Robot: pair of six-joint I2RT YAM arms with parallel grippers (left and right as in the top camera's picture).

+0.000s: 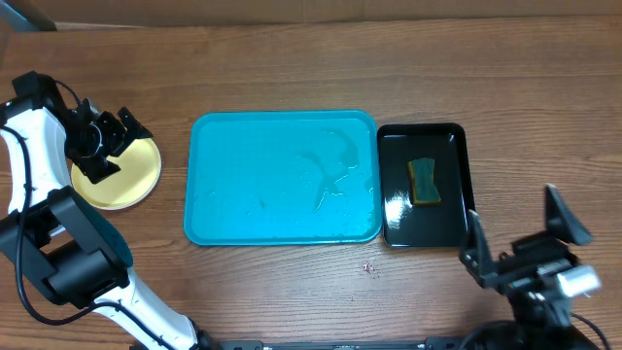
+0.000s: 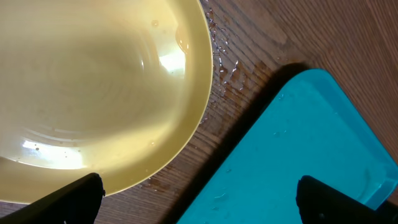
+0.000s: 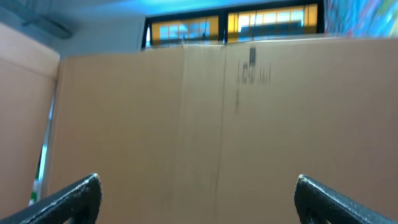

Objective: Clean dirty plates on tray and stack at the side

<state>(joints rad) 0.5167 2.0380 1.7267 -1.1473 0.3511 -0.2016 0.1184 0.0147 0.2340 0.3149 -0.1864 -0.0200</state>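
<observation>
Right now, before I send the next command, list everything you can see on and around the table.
plate: one visible, pale yellow, on the table left of the turquoise tray; any beneath it hidden
turquoise tray: one, centre, wet, bare
black tray: one, just right of the turquoise tray
sponge: one, yellow-green, in the black tray
water drops: several, clear, between plate and turquoise tray
left gripper: open, above the plate
right gripper: open, facing a cardboard wall
</observation>
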